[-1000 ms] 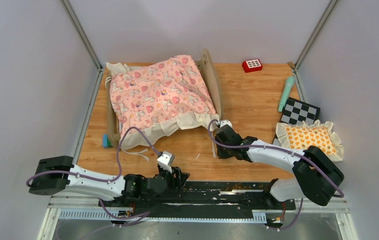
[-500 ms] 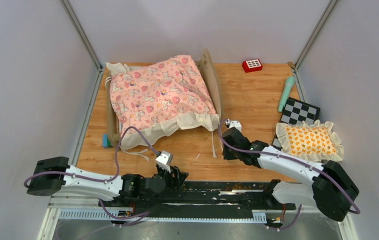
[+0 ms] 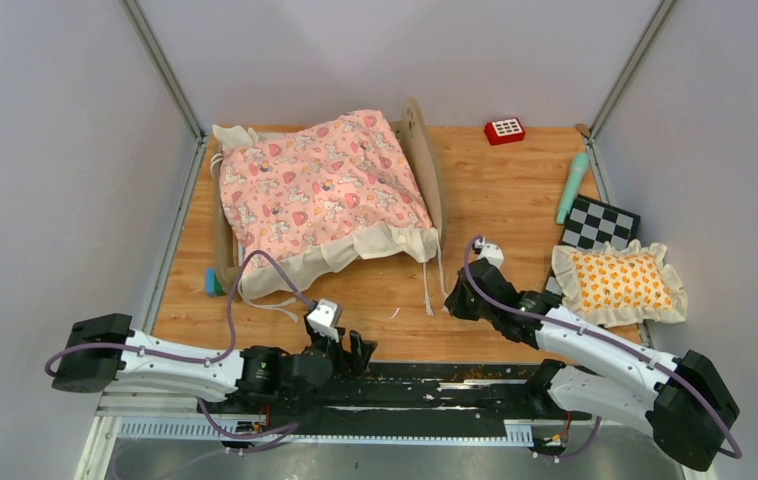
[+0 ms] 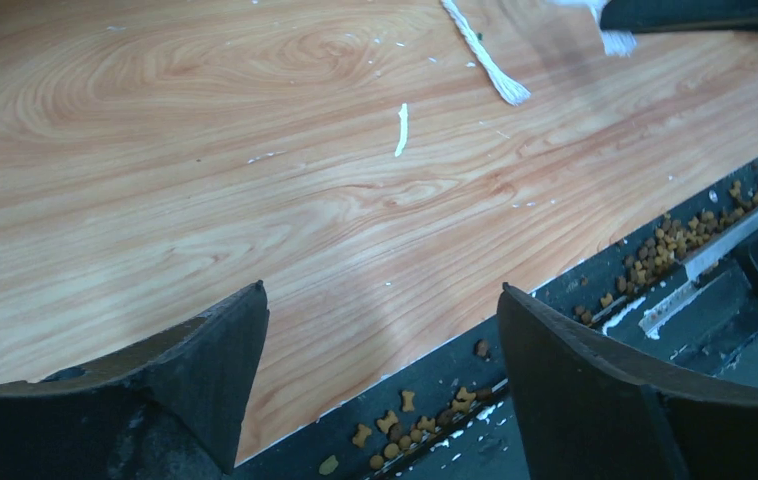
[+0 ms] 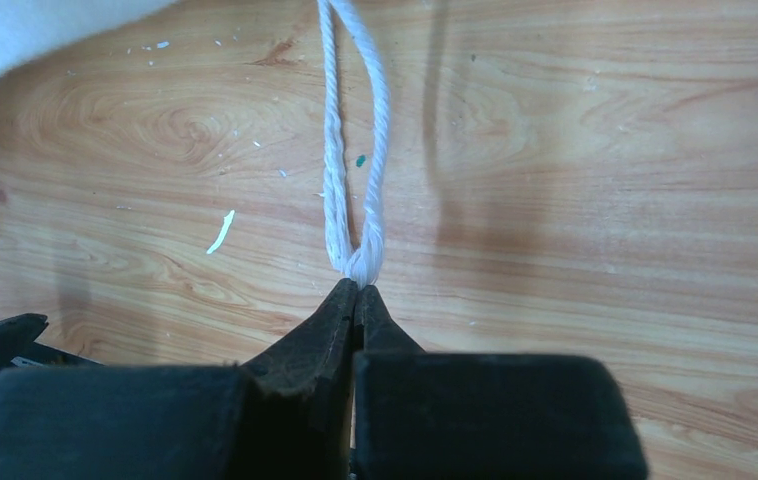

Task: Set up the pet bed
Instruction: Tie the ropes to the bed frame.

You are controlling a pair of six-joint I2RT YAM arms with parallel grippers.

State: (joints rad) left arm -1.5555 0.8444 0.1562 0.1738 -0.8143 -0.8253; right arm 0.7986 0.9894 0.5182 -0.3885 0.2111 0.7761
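Note:
The pet bed [image 3: 421,150] stands at the back left, a light-wood frame whose rounded headboard faces right. A pink printed quilt [image 3: 320,190] with a cream ruffle lies rumpled over it and hides the mattress. White tie cords [image 3: 428,280] hang from the quilt's near right corner onto the table. My right gripper [image 3: 454,303] is just right of them; in the right wrist view it [image 5: 358,286] is shut on the end of the doubled cord [image 5: 353,150]. My left gripper [image 3: 359,350] [image 4: 380,292] stands open at the table's near edge, with nothing between its fingers.
An orange-patterned frilled pillow [image 3: 620,282] lies at the right, beside a checkerboard card [image 3: 600,222] and a green stick [image 3: 572,187]. There is a red keypad toy [image 3: 504,130] at the back and a teal piece [image 3: 213,282] by the bed's near left corner. Kibble [image 4: 675,245] lies in the black rail.
My right gripper has shut on the quilt's cord and risen, lifting the cord. The left gripper's jaws have spread wider, staying in place.

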